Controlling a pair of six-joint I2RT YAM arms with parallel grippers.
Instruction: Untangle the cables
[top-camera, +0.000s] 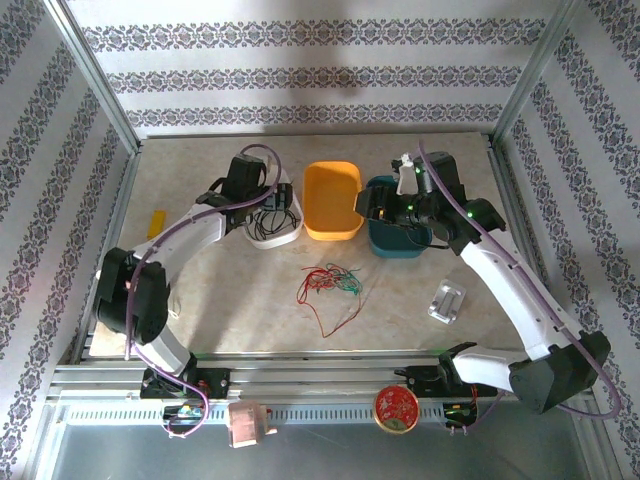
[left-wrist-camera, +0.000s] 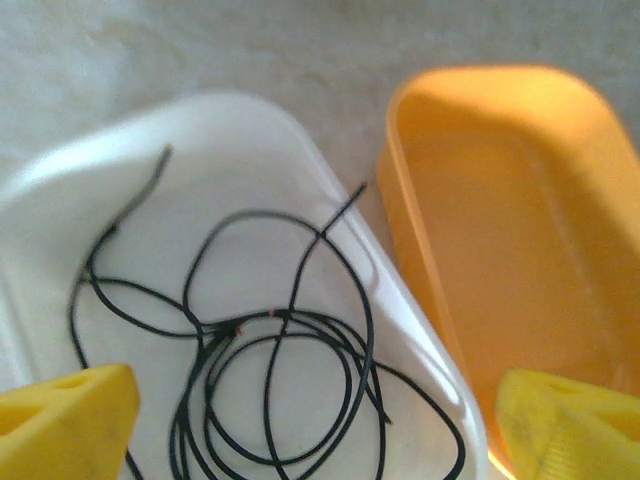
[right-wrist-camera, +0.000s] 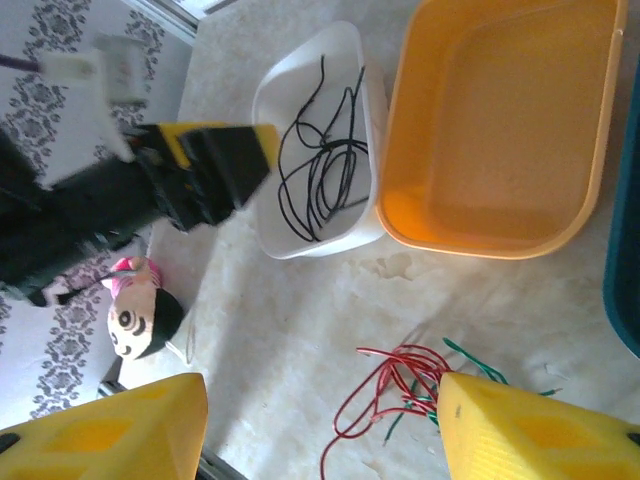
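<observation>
On the table (top-camera: 230, 310), left to right:

- Yellow strip (top-camera: 155, 220): flat on the surface near the left wall.
- White tray (left-wrist-camera: 250, 108): holds the black cables (left-wrist-camera: 285, 320), loose overlapping loops lying on its floor, one end reaching toward the rim.
- Left gripper (left-wrist-camera: 320, 425): above the white tray, jaws wide apart, yellow fingertips (left-wrist-camera: 65, 420) on either side of the loops, nothing held.
- Orange bin (top-camera: 332, 228): just beside the white tray on its right.
- Red and green cables (top-camera: 330, 283): one tangled bunch on the bare table, nearer the arm bases than the bins, roughly below the orange bin; a long red strand trails toward the near edge.
- Teal bin (top-camera: 395, 248): just right of the orange bin.
- Right gripper (right-wrist-camera: 320, 430): over the teal bin, jaws apart, nothing between the fingers.
- Metal block (top-camera: 447, 300): on the table, right of the tangle and apart from it.
</observation>
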